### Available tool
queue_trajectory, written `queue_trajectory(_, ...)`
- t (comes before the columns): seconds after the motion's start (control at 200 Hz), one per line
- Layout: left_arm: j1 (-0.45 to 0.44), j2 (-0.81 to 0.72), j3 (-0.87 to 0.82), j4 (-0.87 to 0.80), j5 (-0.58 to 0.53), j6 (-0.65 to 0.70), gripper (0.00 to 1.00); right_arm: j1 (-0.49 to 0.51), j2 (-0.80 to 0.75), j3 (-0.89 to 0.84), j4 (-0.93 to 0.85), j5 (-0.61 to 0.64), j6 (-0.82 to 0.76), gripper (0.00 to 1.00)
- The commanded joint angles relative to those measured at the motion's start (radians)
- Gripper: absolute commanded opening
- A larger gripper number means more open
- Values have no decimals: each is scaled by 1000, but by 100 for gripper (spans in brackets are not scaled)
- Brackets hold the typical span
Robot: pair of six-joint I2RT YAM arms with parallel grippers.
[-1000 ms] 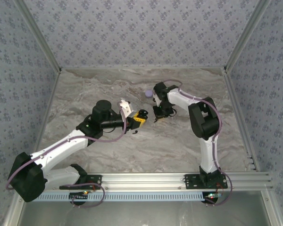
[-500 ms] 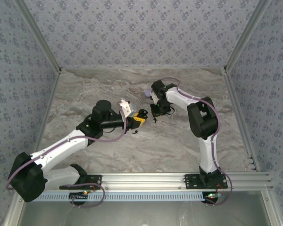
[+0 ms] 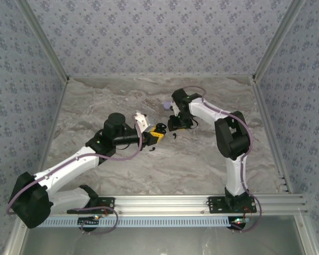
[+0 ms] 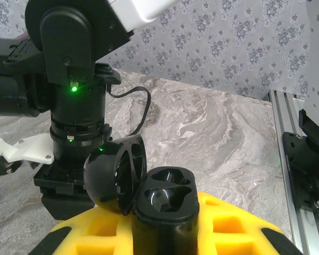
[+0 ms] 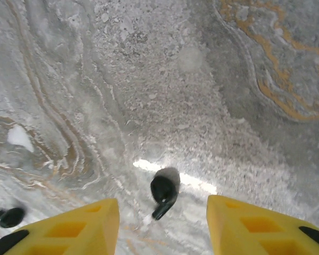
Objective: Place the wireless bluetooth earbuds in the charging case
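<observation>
Black and tiny, one earbud (image 5: 164,192) lies on the marble table (image 5: 202,79). It sits right in the gap between the yellow fingers (image 5: 80,229) of my right gripper (image 5: 160,215) and touches neither one. That gripper is spread wide and holds nothing. A second black earbud (image 5: 11,217) lies off to one side, outside the gap. My left gripper (image 3: 159,131) squeezes the black charging case (image 4: 165,202), with its lid (image 4: 116,175) flipped open.
</observation>
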Motion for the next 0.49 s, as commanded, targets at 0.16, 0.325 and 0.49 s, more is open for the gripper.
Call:
queue_trajectory(0.16, -2, -29, -11, 28, -2, -6, 0, 36, -17, -24, -32, 44, 167, 49)
queue_trajectory(0.325, -2, -32, -15, 29, -4, -6, 1, 56, 11, -19, -33, 67, 195, 48)
queue_trajectory(0.49, -3, -32, -18, 31, -7, -3, 1, 68, 44, -3, -39, 68, 189, 48)
